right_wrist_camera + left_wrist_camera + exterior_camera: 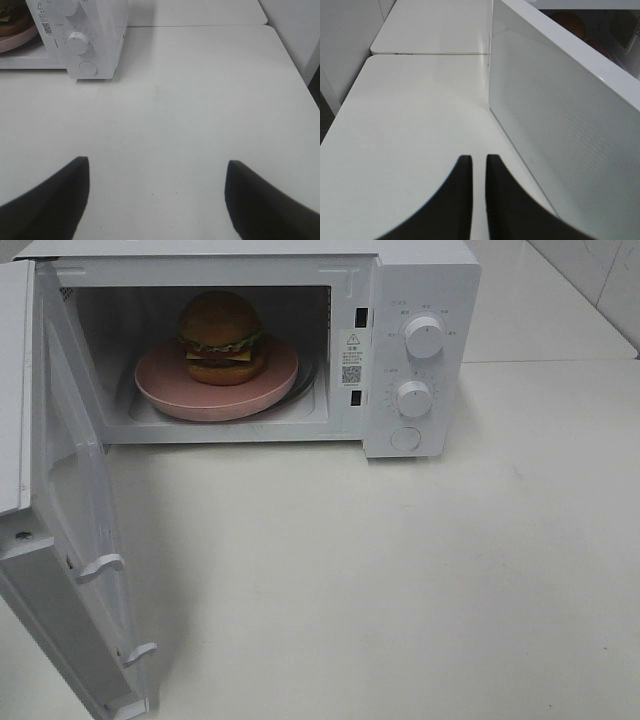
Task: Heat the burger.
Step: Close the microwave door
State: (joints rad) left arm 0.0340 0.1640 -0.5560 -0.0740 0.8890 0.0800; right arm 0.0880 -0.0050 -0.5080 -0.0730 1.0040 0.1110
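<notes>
The burger (pixel 222 335), with a golden-brown bun, lettuce and cheese, sits on a round pink plate (pixel 170 400) inside the white microwave (pixel 425 280). The microwave door (pixel 70 490) stands swung wide open at the left. Neither gripper appears in the exterior high view. In the left wrist view my left gripper (pixel 479 165) hangs over the table beside the door's outer face (pixel 560 115), its dark fingers nearly together with nothing between them. My right gripper (pixel 157 165) is open over bare table, well in front of the microwave (pixel 100 30).
The microwave's control panel carries two knobs (pixel 424 337) (pixel 413 398) and a round button (pixel 405 439). A white table (pixel 400 580) spreads in front of the oven. A second tabletop joins it behind, and walls close in at both sides.
</notes>
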